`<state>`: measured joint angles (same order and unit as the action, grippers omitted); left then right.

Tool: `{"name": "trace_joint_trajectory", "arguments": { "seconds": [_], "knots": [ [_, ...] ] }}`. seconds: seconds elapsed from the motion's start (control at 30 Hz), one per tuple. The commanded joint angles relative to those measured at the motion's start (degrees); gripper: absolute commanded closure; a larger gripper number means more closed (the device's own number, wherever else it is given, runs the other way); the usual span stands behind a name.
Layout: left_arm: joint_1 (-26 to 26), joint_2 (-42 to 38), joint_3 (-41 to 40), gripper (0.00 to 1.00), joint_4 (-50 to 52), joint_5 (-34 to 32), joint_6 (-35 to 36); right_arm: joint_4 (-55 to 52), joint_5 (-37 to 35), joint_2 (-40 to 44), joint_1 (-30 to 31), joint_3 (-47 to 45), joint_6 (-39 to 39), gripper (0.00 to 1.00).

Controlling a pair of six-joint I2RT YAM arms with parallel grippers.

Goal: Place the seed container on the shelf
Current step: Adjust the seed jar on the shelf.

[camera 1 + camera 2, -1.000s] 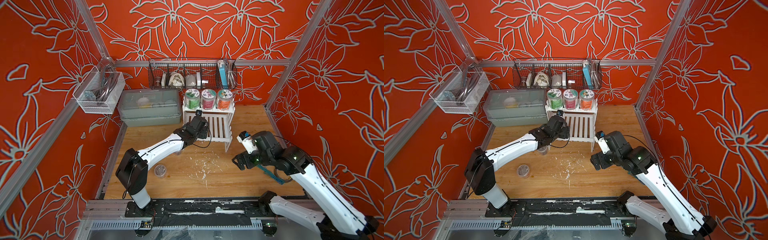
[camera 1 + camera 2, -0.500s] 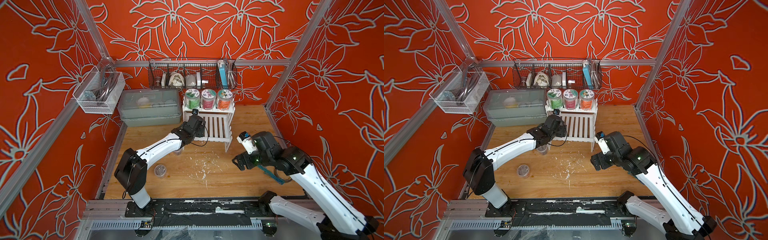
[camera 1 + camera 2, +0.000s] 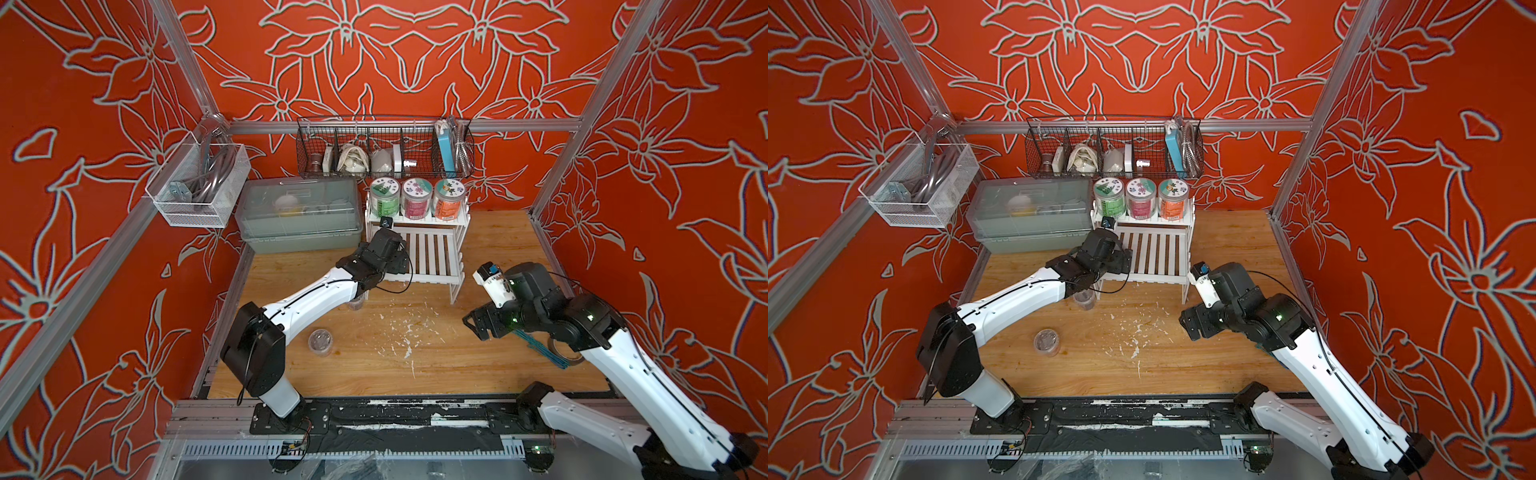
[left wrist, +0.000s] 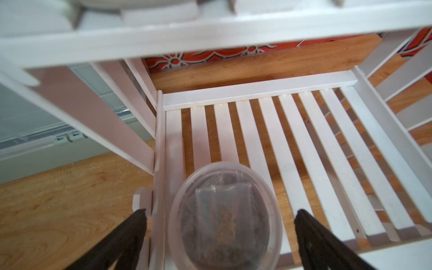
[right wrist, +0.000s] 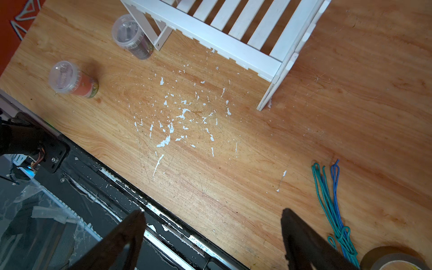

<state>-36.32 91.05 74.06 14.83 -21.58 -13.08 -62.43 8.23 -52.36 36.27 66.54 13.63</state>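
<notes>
Chiefly, I judged the hazard to lie in the withdrawal. The seed container (image 4: 224, 215) stood on the lower tier of the shelf (image 4: 257, 87), at its left end, toward the near edge and just beside the left side panel. How much slat lay under its near side I could not tell, as the left wrist view cut that off. A finger dragged across the lid on the way out could tip it or pull it off the near rail. One of the fingers (image 4: 131, 233) also lined up just beside the side panel, so a sideways move risked catching the panel and jolting the shelf and the three jars (image 3: 417, 199) on its upper tier. A second container (image 5: 131, 35) stood on the table (image 5: 233, 163) just beside the shelf's near-left leg, partly under the left arm (image 3: 316, 291). A low retreat could knock it over.

The left claw (image 4: 219, 210) stood wide apart, a finger on either side of the seed container with a gap on each side, gripping nothing. In both top views it hid the container. The right claw (image 5: 212, 210) was likewise apart and empty, hanging over the table near and to the right of the shelf.
</notes>
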Motion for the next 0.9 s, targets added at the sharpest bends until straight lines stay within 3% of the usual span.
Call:
{"name": "trace_joint_trajectory", "arguments": {
  "seconds": [0.0, 0.23, 0.5, 0.87],
  "knots": [
    [0.4, -4.6, 0.8, 0.01, 2.6, 2.3, 0.0, 2.0, 2.2, 1.3, -0.2, -1.1, 0.2, 0.07],
    [0.9, -16.6, -2.5, 0.01, 9.7, 5.0, -1.2, 8.8, 6.5, 1.4, 0.9, -2.3, 3.6, 0.1],
    [3.1, -32.0, -4.0, 0.01, 21.9, 6.0, -3.0, 19.3, 5.7, -3.9, 10.0, -3.4, 9.0, 0.12],
    [4.6, -54.1, -1.7, 0.01, 35.9, 1.1, -6.6, 35.7, -8.2, -16.2, 27.7, -3.0, 11.0, 0.1]
  ]
}}
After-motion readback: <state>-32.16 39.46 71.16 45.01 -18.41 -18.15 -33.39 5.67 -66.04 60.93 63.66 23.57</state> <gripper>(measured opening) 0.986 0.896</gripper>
